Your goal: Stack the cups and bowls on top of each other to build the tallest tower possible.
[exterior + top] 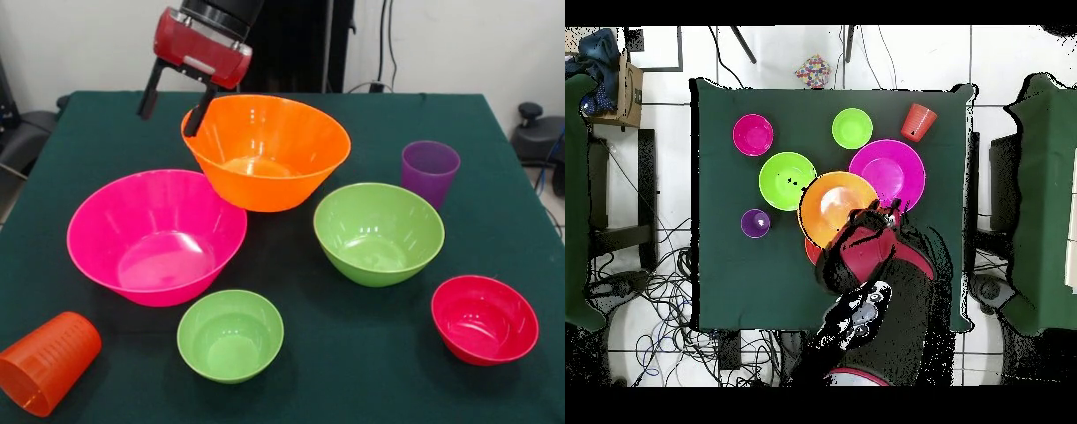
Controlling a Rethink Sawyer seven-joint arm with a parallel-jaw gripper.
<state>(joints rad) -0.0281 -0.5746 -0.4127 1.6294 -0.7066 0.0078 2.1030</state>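
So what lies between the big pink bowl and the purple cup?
In the front view, the big orange bowl and the medium green bowl lie between the pink bowl and the purple cup.

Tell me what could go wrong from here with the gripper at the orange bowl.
1. The gripper is open, with one finger at the rim of the orange bowl, which looks lifted and tilted; it could slip out or swing.
2. The orange bowl overlaps the pink bowl; any sideways move may knock it.
3. The orange cup lies on its side by the table edge and could roll off if jolted.
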